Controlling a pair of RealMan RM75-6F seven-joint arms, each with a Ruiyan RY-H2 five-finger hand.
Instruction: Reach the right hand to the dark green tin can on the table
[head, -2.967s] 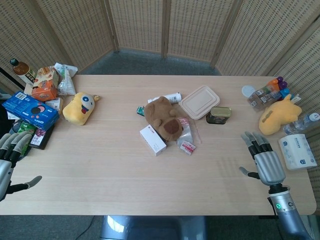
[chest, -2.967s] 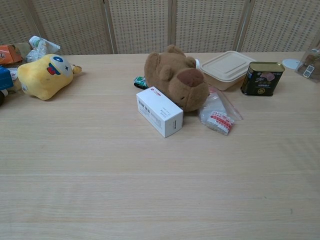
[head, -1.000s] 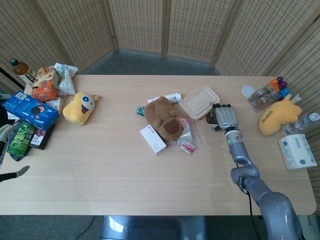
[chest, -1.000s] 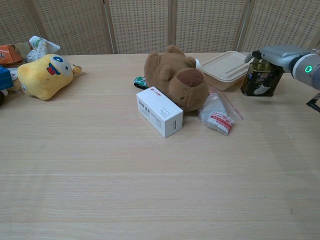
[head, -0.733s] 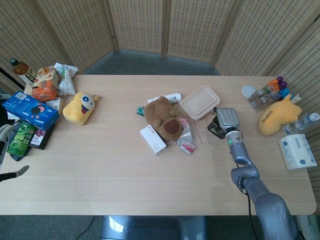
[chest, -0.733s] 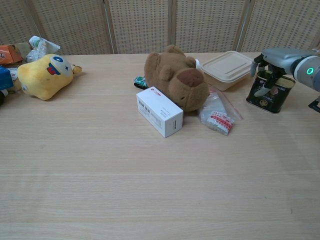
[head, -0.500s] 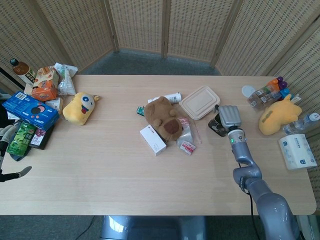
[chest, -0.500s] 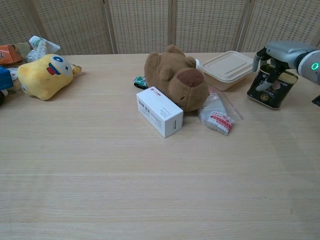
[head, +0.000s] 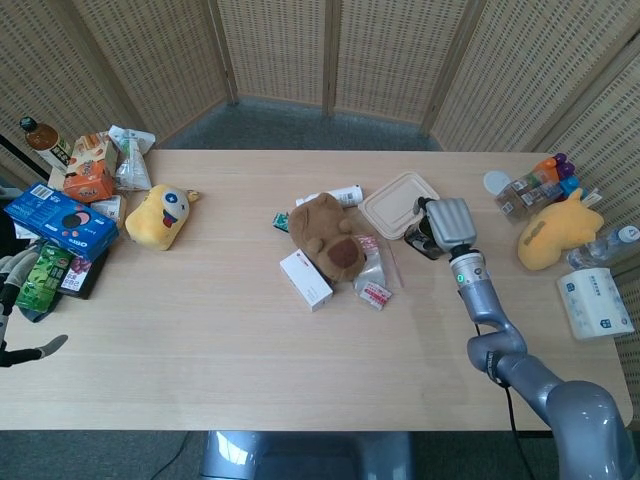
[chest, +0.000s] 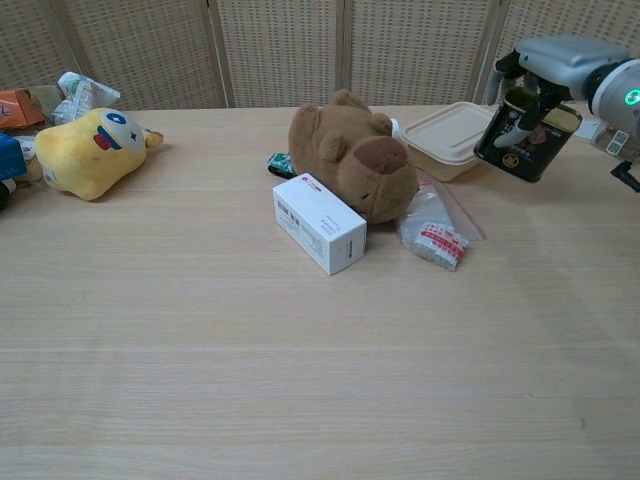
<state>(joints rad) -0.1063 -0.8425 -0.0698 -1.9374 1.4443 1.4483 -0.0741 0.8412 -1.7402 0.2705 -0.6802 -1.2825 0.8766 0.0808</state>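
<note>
The dark green tin can (chest: 520, 140) hangs tilted above the table, near the right edge of the beige lidded container (chest: 452, 132). My right hand (chest: 562, 58) grips the can from the side, fingers wrapped round it. In the head view the right hand (head: 450, 222) covers most of the can (head: 424, 240), of which only a dark sliver shows. My left hand (head: 14, 292) hovers above the table's left end, fingers apart and holding nothing.
A brown plush bear (chest: 352, 160), a white box (chest: 320, 223) and a clear bag (chest: 432, 228) lie mid-table. A yellow plush (chest: 88, 150) is at the left. Bottles (head: 540, 182), another yellow plush (head: 556, 230) and a tissue pack (head: 594, 305) crowd the right edge.
My right hand reached the can, closed round it, dragged it slightly, then lifted it off the table, tilted, toward the beige container. The left hand barely moved.
</note>
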